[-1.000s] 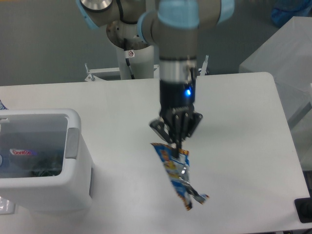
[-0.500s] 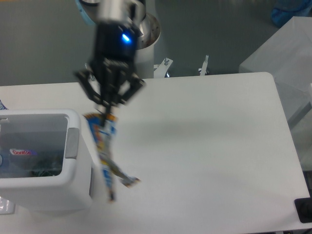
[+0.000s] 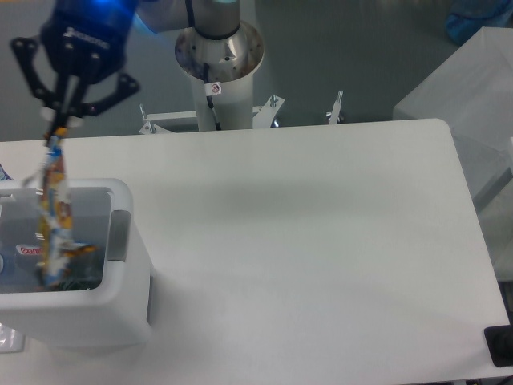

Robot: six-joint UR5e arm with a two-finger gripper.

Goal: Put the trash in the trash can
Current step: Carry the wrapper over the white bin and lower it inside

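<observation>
The snack packet (image 3: 54, 210) hangs long and limp over the open mouth of the trash can (image 3: 128, 313), its lower end already dipping below the rim. It looks light and floppy, likely to flutter or cling, so a pinch at the top edge suits it. The gripper (image 3: 59, 127) pinches that top edge, fingers closed on it. Other trash lies inside the can. The packet hangs well clear of the can's right wall, with open white table (image 3: 321, 241) beyond to the right.
</observation>
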